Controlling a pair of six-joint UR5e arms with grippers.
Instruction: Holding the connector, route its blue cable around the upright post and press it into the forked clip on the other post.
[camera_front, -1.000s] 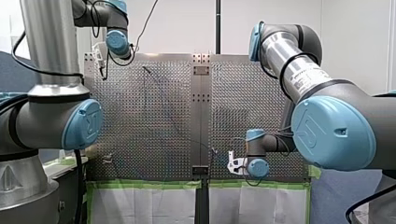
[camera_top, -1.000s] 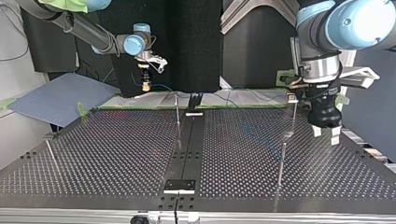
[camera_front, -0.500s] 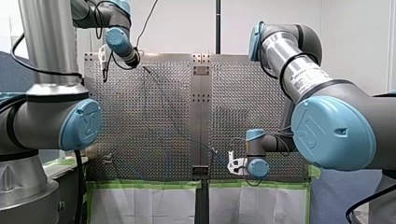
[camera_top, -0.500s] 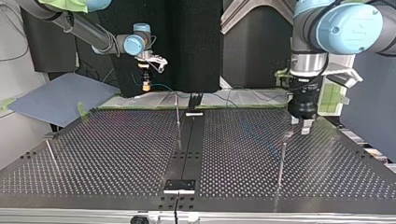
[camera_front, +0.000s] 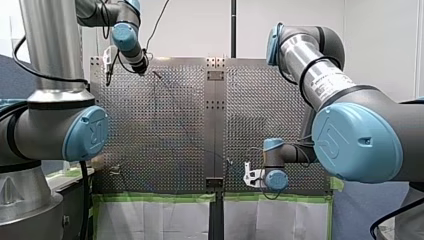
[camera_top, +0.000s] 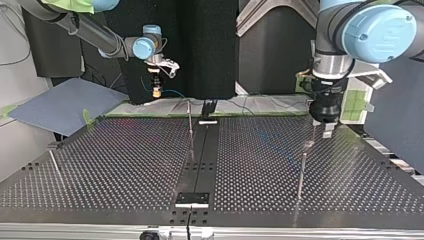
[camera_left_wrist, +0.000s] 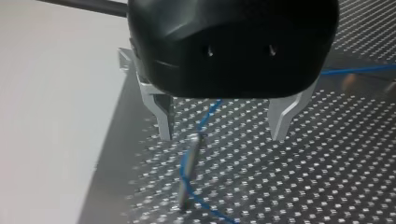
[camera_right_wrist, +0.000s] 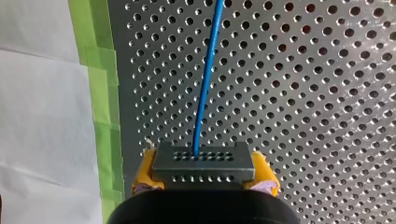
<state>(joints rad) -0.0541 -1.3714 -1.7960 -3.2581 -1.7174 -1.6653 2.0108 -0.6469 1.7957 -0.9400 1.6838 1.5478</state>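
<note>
connector is pinched by right gripper (blue cable led ahead) | left gripper is held spread over post

White wall behind the perforated table.

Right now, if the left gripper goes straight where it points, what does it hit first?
Likely the post with the blue cable, ahead of the left gripper, between its open jaws; depth unclear.

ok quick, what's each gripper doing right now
Left gripper: open, holding nothing.
Right gripper: shut on the connector, with the blue cable running out ahead of it.
</note>
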